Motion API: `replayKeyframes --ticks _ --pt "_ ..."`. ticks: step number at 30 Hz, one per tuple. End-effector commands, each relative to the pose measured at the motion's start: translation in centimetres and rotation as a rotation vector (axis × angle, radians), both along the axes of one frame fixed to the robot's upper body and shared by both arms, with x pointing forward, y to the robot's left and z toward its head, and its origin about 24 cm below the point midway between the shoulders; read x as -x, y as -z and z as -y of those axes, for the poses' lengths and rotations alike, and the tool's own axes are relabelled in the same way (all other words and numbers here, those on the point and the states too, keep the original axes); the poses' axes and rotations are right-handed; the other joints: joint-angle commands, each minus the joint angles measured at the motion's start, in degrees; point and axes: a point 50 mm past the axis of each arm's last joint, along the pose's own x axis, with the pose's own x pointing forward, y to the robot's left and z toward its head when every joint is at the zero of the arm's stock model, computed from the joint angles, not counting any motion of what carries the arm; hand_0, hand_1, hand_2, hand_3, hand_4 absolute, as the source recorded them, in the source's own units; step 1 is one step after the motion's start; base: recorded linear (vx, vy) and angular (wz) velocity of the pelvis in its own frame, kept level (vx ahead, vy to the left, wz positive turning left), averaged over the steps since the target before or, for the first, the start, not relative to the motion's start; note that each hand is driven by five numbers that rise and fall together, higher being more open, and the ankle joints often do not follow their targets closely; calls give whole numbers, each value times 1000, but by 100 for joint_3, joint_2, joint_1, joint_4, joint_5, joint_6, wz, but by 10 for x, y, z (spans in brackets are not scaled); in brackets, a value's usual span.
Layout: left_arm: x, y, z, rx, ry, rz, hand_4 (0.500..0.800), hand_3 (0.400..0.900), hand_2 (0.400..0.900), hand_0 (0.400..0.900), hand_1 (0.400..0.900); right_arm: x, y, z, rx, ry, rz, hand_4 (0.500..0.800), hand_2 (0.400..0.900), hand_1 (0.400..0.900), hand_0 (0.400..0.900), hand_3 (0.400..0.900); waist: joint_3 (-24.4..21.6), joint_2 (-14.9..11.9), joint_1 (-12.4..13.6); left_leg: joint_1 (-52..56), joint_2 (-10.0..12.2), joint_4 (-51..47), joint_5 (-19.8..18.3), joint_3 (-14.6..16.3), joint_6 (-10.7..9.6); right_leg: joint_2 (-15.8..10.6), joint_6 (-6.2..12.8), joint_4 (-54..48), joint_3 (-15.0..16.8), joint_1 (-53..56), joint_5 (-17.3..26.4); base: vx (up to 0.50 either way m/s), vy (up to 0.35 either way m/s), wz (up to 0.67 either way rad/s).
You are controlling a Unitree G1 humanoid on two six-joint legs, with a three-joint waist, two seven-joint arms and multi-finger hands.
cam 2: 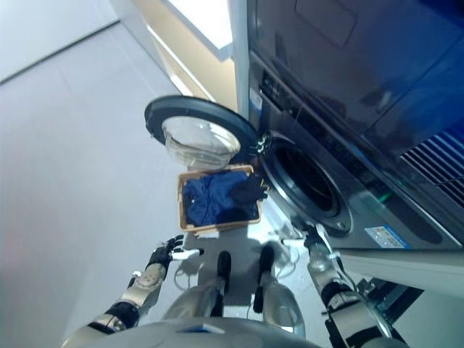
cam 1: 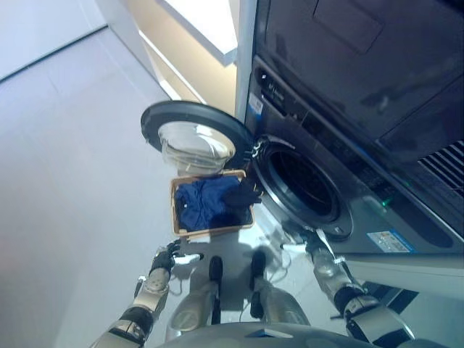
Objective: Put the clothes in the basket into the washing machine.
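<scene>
Washer door (cam 1: 194,136) is swung open beside drum (cam 1: 301,185); basket (cam 1: 176,214) holds blue clothes (cam 1: 206,203). Left hand (cam 1: 165,259) and right hand (cam 1: 310,245) are seen relaxed, empty.

Basket (cam 2: 183,210) of blue clothes (cam 2: 210,199) on floor beside open washing machine door (cam 2: 196,119); drum (cam 2: 308,181) dark.

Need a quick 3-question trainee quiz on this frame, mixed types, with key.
1. True or false: the washing machine door is shut.
2. The blue clothes lie: A) in the drum, B) in the basket, C) on the floor.
3. Fill in: neither the left hand nor the right hand holds ____.

Key: 1 false, it is swung open. 2 B. 3 anything; both hang low near the basket.
</scene>
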Motion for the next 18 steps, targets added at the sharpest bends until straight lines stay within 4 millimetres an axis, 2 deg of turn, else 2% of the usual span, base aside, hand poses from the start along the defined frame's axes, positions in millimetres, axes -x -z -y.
replayKeyframes --ticks 1,4,6,8,10,13,18 --pt "-33 -26 5 -26 47 180 800 900 900 900 900 -80 -81 -23 240 -265 350 800 900 900 900 900 660 -33 205 -191 133 431 -622 -258 -270 -288 502 602 148 -5 -508 -89 24 4" --pt "-41 -33 10 -26 65 238 800 900 900 900 900 -107 -114 -38 446 -395 454 800 900 900 900 900 858 6 365 -565 130 506 -541 -291 -301 -306 511 599 127 -293 -418 -90 27 11" --pt "-46 -37 15 -15 78 264 800 900 900 900 900 -118 -127 -47 567 -467 474 800 900 900 900 900 950 29 462 -772 143 533 -499 -314 -326 -324 516 611 74 -477 -377 -65 9 16" --pt "-50 -43 21 5 88 303 800 900 900 900 900 -126 -137 -43 722 -509 471 800 900 900 900 900 1067 84 569 -981 111 589 -474 -385 -335 -344 514 643 26 -639 -365 -58 -4 25" --pt "-55 -52 24 12 112 350 800 900 900 900 900 -132 -148 -31 928 -558 468 800 900 900 900 900 1195 142 683 -1174 73 703 -487 -468 -342 -363 507 720 -33 -757 -402 -55 -12 29" --pt "-63 -63 30 31 142 405 800 900 900 900 900 -139 -166 -13 1106 -553 459 800 900 900 900 900 1332 250 762 -1527 -31 883 -460 -571 -339 -452 508 929 -158 -1052 -460 -53 -1 31" --pt "-76 -92 39 78 208 535 800 900 900 900 900 -149 -208 19 1299 -477 461 800 900 900 900 900 1557 552 947 -2258 -236 1366 -529 -711 -310 -654 494 1659 -257 -1865 -682 -78 15 26"
